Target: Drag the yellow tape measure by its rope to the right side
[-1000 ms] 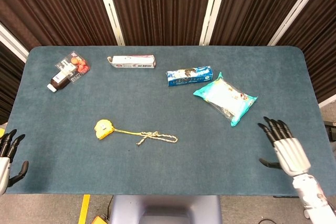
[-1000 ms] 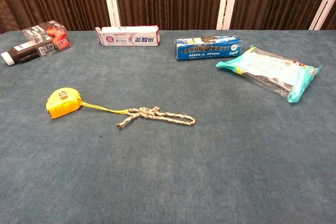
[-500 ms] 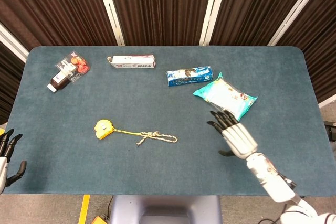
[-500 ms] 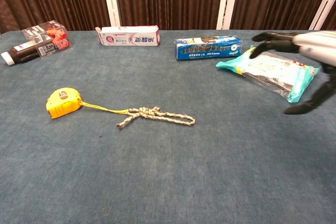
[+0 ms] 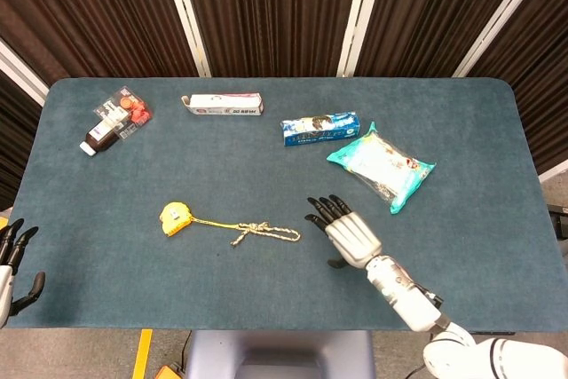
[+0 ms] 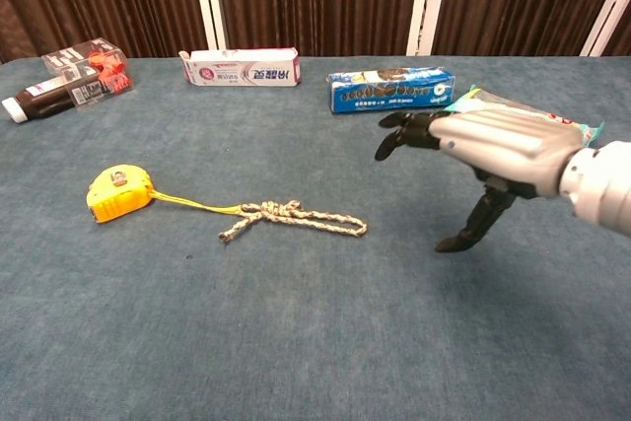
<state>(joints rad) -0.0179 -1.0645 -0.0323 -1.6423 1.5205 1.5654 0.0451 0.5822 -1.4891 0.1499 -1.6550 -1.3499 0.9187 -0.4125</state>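
The yellow tape measure (image 5: 176,218) (image 6: 118,192) lies left of the table's middle, and its braided rope (image 5: 262,233) (image 6: 296,218) trails off to the right with a knot in it. My right hand (image 5: 348,233) (image 6: 480,149) hovers open just right of the rope's free end, fingers spread and pointing toward it, holding nothing and clear of the rope. My left hand (image 5: 11,264) hangs open off the table's front left corner, seen only in the head view.
A toothpaste box (image 5: 223,105) (image 6: 240,67), a blue biscuit pack (image 5: 320,128) (image 6: 390,88) and a teal snack bag (image 5: 382,166) (image 6: 552,125) lie along the far side. A bottle and plastic pack (image 5: 113,122) (image 6: 67,75) sit at far left.
My right hand has swept leftward from the table's front right edge, past the snack bag, to just right of the rope's end. The tape measure and rope have not moved.
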